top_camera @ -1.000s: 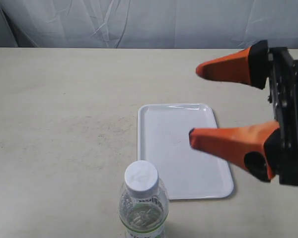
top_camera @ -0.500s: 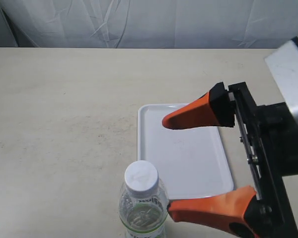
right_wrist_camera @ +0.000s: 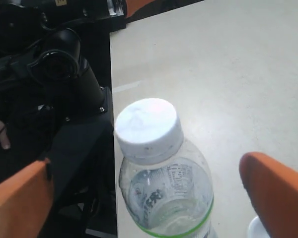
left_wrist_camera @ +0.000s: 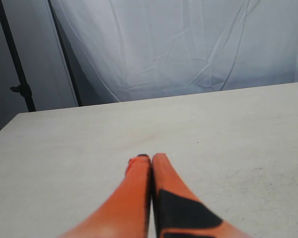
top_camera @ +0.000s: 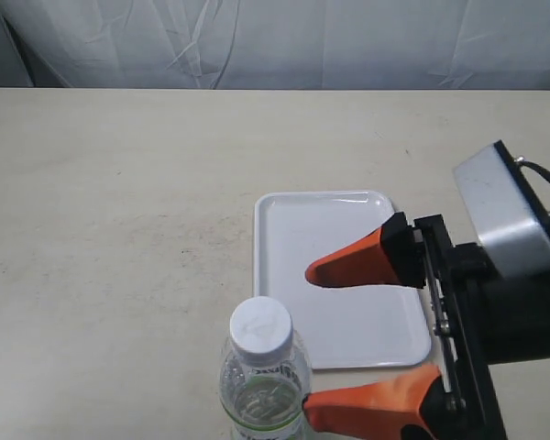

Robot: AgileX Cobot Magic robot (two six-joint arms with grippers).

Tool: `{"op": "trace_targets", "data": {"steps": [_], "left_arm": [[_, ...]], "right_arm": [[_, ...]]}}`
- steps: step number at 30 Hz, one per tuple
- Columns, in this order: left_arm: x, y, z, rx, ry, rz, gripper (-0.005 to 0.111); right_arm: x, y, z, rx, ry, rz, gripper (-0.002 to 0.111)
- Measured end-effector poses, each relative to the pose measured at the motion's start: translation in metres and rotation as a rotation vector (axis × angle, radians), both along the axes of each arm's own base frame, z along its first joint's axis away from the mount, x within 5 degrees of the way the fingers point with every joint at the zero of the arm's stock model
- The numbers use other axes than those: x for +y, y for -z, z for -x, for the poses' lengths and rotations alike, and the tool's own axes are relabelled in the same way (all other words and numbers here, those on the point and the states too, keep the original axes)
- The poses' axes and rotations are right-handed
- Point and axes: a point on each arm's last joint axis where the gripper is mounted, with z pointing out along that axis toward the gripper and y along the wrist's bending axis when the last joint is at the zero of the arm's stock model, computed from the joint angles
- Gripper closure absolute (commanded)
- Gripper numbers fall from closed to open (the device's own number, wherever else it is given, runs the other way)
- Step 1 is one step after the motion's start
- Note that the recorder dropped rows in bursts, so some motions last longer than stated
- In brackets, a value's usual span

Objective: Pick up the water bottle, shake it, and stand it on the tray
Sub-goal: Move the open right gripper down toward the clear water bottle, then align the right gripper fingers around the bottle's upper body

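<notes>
Water bottle (top_camera: 264, 371): upright on your table (top_camera: 119, 229), just off a corner of the tray (top_camera: 293, 220), flanked by your right gripper's (top_camera: 306, 341) widely spread fingers, neither touching it; your left gripper (left_wrist_camera: 149, 157) hovers over bare tabletop, fingers pressed together.

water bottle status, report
Right tool open beside small clear plastic water bottle, no grip. Left tool shut, holding nothing. Flat white plastic tray unobstructed.

The exterior camera looks down across the table (top_camera: 119, 229) toward the curtain (top_camera: 257, 41). The left wrist camera skims low toward that curtain; the right sits close above the water bottle (right_wrist_camera: 159, 173), which the exterior also sees.
</notes>
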Motion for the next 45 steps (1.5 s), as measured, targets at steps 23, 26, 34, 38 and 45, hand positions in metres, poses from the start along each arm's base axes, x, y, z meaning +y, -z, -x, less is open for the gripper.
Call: {"op": "trace_targets", "data": {"steps": [23,26,34,38,45], "left_arm": [[0.0,0.0,0.0,0.0,0.0,0.0,0.105],[0.0,0.0,0.0,0.0,0.0,0.0,0.105],[0.0,0.0,0.0,0.0,0.0,0.0,0.105],[0.0,0.0,0.0,0.0,0.0,0.0,0.105],[0.0,0.0,0.0,0.0,0.0,0.0,0.105]], "right_arm": [[0.008,0.02,-0.01,0.093,-0.056,0.025,0.004],[0.008,0.024,-0.013,0.096,-0.033,0.047,0.004],[0.011,0.038,-0.02,0.164,-0.032,0.081,0.004],[0.011,0.039,-0.02,0.161,-0.026,0.086,0.004],[0.011,0.04,-0.022,0.153,-0.008,0.099,0.004]]}}
